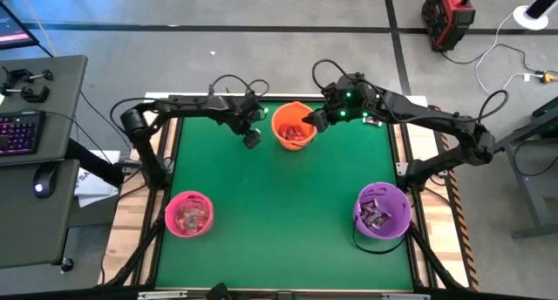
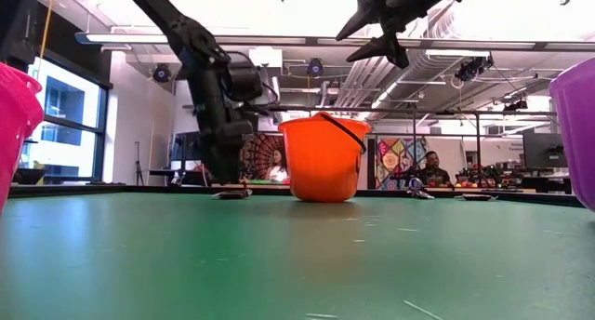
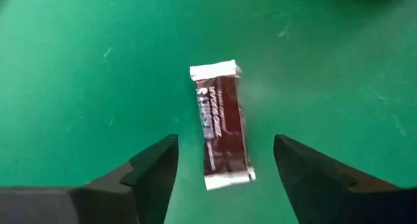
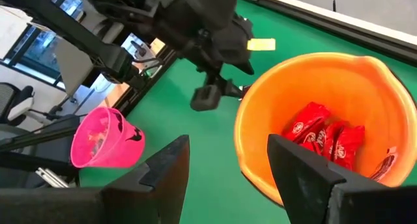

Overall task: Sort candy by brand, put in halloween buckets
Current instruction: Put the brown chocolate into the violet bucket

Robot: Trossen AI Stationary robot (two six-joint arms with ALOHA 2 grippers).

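Left wrist alone shows dark candy between open left pincer.

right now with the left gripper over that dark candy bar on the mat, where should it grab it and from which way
Grip the dark candy bar across its narrow middle, coming straight down. It lies flat on the green mat, long axis running between the open fingers of the left gripper, so closing pinches its long edges. Avoid the crimped silver ends; they look flimsy.
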